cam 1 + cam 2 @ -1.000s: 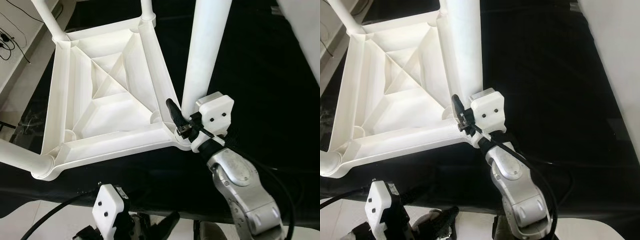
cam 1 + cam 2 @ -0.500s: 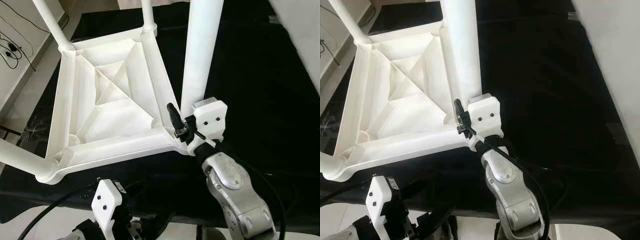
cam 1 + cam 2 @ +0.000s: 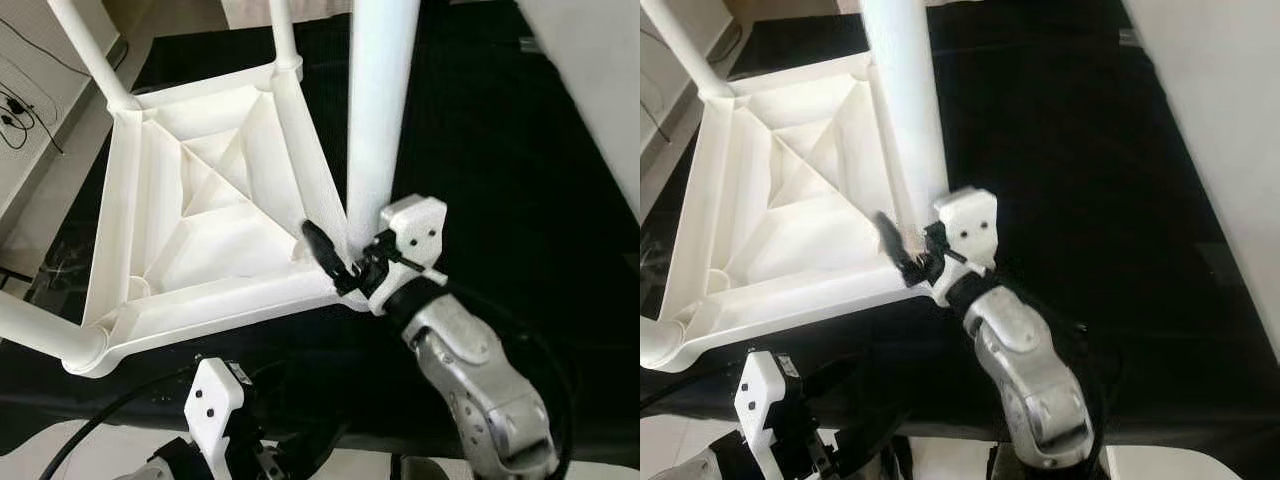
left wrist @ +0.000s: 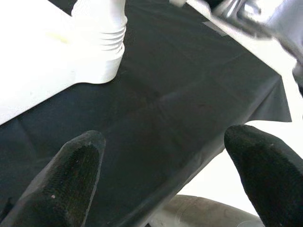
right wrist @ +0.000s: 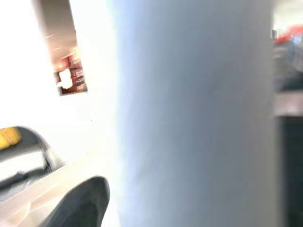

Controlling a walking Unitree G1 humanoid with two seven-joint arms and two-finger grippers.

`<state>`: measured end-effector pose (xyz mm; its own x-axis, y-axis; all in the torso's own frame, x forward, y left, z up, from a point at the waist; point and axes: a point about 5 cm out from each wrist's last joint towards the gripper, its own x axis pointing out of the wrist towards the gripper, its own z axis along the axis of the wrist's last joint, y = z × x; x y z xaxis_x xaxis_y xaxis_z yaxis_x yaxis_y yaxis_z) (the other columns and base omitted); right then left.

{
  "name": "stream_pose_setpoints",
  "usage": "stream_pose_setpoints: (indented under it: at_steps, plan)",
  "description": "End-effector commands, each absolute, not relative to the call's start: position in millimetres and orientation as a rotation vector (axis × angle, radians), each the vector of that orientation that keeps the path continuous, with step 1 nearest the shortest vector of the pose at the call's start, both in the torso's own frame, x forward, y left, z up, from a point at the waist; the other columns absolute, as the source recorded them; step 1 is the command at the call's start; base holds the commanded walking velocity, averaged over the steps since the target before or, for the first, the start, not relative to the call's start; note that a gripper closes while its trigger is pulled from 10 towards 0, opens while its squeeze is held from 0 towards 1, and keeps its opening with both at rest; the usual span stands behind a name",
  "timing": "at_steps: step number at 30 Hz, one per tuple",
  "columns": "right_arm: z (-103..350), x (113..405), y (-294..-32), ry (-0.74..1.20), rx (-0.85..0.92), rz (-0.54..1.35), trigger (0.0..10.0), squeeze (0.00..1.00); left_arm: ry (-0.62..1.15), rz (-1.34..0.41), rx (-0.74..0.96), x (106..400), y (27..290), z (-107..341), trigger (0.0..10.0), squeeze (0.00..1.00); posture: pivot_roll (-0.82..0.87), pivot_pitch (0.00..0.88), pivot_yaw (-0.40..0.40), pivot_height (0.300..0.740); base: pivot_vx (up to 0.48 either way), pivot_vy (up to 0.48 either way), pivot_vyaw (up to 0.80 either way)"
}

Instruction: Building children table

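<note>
Jaws of right gripper open around the table leg, far finger hidden; left gripper agape

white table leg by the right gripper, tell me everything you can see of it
The white table leg is a smooth, thick round tube that looks like plastic, standing near upright at the near right corner of the upturned white tabletop, which lies on a black cloth. Its foot meets the corner socket. The right gripper is at its base, one black finger lying against the tabletop side.
</note>
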<state>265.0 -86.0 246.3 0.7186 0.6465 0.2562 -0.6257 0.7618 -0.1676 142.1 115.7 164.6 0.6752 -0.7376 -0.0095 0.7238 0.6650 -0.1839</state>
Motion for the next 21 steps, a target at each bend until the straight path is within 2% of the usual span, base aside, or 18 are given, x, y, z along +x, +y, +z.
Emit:
stream_pose_setpoints:
  at_steps: [1,4,9,10,17,18,19,21]
  plan:
    - [246.5,267.0,-85.5,-0.321,-0.101,0.84,10.0,0.0,0.095,-0.823,-0.18,141.0,114.8,161.6,10.0,0.0,0.05,0.268,0.077,0.74,0.0,0.0,0.0]
    - [251.7,276.2,-95.6,-0.294,-0.171,1.061,10.0,0.0,0.09,-0.821,-0.181,141.1,113.6,162.2,10.0,0.0,0.05,0.269,0.071,0.74,0.0,0.0,0.0]
    - [258.5,290.4,-106.5,-0.255,-0.25,1.215,10.0,0.0,0.085,-0.818,-0.18,141.5,113.0,162.4,10.0,0.0,0.05,0.269,0.061,0.74,0.0,0.0,0.0]
    - [262.1,295.6,-109.9,-0.234,-0.278,1.295,10.0,0.0,0.082,-0.816,-0.179,141.6,112.6,162.6,10.0,0.0,0.05,0.268,0.056,0.74,0.0,0.0,0.0]
    - [267.6,303.8,-108.3,-0.222,-0.287,1.378,10.0,0.0,0.078,-0.811,-0.179,141.7,112.4,163.1,10.0,0.0,0.06,0.271,0.045,0.74,0.0,0.0,0.0]
    - [269.7,306.8,-107.4,-0.22,-0.276,1.413,9.0,0.0,0.076,-0.809,-0.179,141.7,112.2,163.3,10.0,0.0,0.06,0.273,0.041,0.74,0.0,0.0,0.0]
    - [272.1,308.6,-106.5,-0.219,-0.238,1.469,0.0,0.0,0.072,-0.805,-0.179,141.6,111.8,163.9,10.0,0.0,0.06,0.273,0.037,0.74,0.0,0.0,0.0]
    - [272.3,308.5,-106.5,-0.221,-0.229,1.481,0.0,0.0,0.071,-0.804,-0.178,141.5,111.7,164.0,10.0,0.0,0.06,0.273,0.037,0.74,0.0,0.0,0.0]
